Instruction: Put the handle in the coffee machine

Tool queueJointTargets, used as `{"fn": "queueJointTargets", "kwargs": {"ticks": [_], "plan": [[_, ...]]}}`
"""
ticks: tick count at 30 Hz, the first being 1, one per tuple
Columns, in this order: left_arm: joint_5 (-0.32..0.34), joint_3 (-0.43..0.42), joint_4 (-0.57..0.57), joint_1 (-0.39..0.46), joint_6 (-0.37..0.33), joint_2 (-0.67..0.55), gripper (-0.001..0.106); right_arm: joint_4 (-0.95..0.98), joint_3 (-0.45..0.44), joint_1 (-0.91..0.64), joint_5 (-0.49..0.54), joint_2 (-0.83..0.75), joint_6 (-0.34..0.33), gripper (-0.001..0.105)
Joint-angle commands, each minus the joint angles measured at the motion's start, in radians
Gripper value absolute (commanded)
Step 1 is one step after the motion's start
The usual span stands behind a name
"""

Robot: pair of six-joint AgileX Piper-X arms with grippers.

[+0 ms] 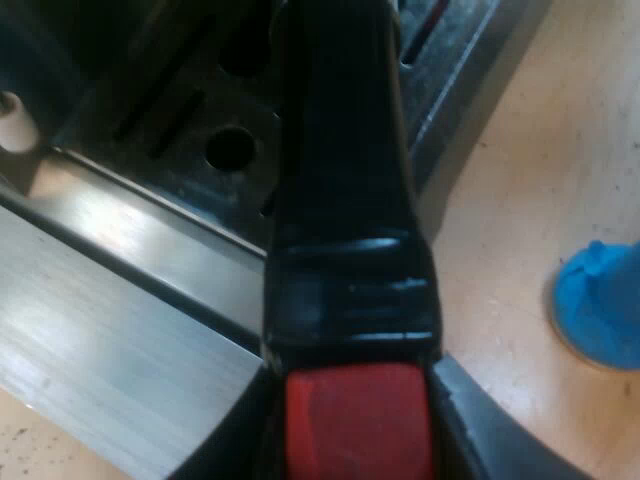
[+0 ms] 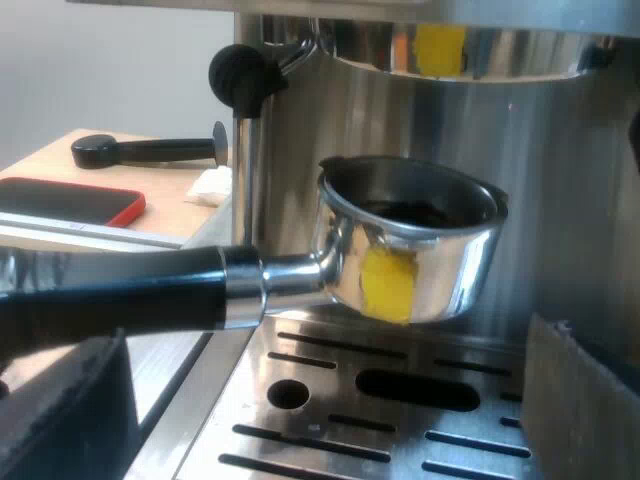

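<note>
Looking down your left arm's camera, you see the holder's dark handle close up, with its red end nearest the lens. Your left gripper has hold of it – one black finger presses against each side of the handle, just by the red end, with no gap showing. The handle reaches out over the espresso machine's metal drip tray, which has slots and a round hole. Beside the tray is the pale wooden table, and a blue tamper stands on it, apart from the machine.

From your right arm's camera, the holder hangs level in front of the espresso machine. Its metal basket is upright, above the drip tray and below the round steel fitting at the machine's front – not touching either. Dark coffee shows inside the basket.

Your right gripper is spread wide and holds nothing; between its fingers you see the slotted tray. The handle passes just above one of them.

A black knob sticks out from the machine's side. Beyond it on the table lie a black tool on its side, a flat dark slab with a red edge, and something small and white.
</note>
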Motion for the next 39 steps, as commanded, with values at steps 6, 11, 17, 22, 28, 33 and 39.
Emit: {"fn": "queueJointTargets", "kwargs": {"ticks": [6, 11, 17, 22, 28, 33, 39], "plan": [[0.075, -0.058, -0.019, -0.002, 0.017, 0.052, 0.000, 0.001, -0.007, -0.034, 0.000, -0.003, -0.011, 0.081], [0.095, -0.058, -0.017, -0.002, 0.022, 0.054, 0.000, 0.001, -0.007, -0.034, 0.017, -0.003, -0.011, 0.081], [0.116, -0.059, -0.025, -0.002, 0.022, 0.054, 0.000, 0.001, -0.007, -0.042, 0.024, -0.003, -0.011, 0.081], [0.124, -0.061, -0.047, -0.002, 0.020, 0.085, 0.000, 0.001, -0.007, -0.042, 0.024, -0.003, -0.011, 0.081], [0.124, -0.079, -0.049, -0.002, 0.030, 0.105, 0.000, 0.001, -0.007, -0.042, 0.024, -0.003, -0.011, 0.081], [0.124, -0.098, -0.063, -0.002, 0.029, 0.105, 0.000, 0.001, -0.007, -0.042, 0.024, -0.003, -0.003, 0.081], [0.124, -0.099, -0.073, -0.002, 0.027, 0.107, 0.000, 0.001, -0.007, -0.042, 0.022, -0.003, -0.003, 0.081]]}}
